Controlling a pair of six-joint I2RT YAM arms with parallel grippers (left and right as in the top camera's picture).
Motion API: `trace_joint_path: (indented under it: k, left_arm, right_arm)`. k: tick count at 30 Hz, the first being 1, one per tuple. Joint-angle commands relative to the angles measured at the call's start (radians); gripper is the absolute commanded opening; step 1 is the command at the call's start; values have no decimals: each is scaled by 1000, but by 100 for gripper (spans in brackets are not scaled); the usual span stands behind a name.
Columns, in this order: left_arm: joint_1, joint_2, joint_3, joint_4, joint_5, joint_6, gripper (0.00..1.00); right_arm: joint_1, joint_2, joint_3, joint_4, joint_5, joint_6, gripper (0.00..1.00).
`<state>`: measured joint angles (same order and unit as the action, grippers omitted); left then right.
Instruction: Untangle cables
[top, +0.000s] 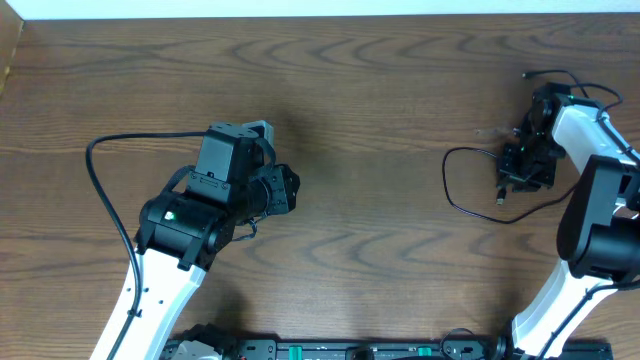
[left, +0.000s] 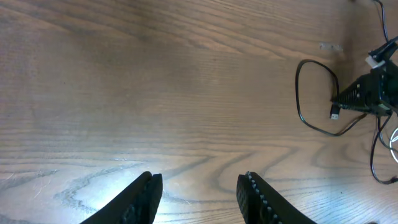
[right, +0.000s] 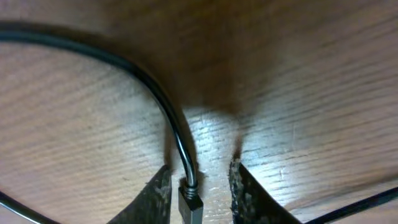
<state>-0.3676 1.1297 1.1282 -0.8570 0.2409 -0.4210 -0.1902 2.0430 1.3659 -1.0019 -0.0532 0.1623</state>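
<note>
The black cable (top: 447, 178) lies in a loop at the right of the wooden table, and its plug end (top: 500, 198) points toward the front. My right gripper (top: 520, 172) is down over that end. In the right wrist view the plug (right: 191, 202) and the cable (right: 149, 81) lie between the fingers of my right gripper (right: 200, 169), with a narrow gap on each side. My left gripper (left: 199, 179) hangs open and empty over bare wood, far left of the cable loop (left: 298, 93).
The left arm's thick black wire (top: 95, 165) arcs over the table at the left. A small clear scrap (left: 329, 46) lies beyond the loop. More thin black cord (top: 575, 82) trails around the right arm near the table's right edge.
</note>
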Motion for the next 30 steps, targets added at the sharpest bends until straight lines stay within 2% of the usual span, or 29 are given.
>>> trace_joint_path:
  k: [1, 5, 11, 14, 16, 18, 23, 30]
  left_arm:
    - [4, -6, 5, -3, 5, 9, 45]
    - [4, -6, 5, -4, 5, 9, 45]
    - [4, -6, 5, -7, 5, 9, 45]
    - [4, -6, 5, -14, 5, 9, 44]
    - [4, -6, 5, -14, 5, 9, 45]
    - [4, -6, 5, -14, 5, 9, 45]
    - [4, -6, 5, -14, 5, 9, 45]
    - [4, -6, 5, -14, 5, 9, 45]
  right_arm:
    - [9, 4, -57, 14, -4, 18, 14]
    - [9, 4, -72, 14, -11, 17, 3]
    - [-2, -19, -48, 8, -100, 16, 1]
    - [-61, -143, 65, -34, -113, 16, 1]
    - [-106, -232, 110, -31, -103, 35, 1]
    - [-171, -341, 142, -23, -42, 121, 1]
    - [-386, -592, 145, -2, 179, 255, 1]
    - [-592, -662, 142, -26, 229, 348, 1]
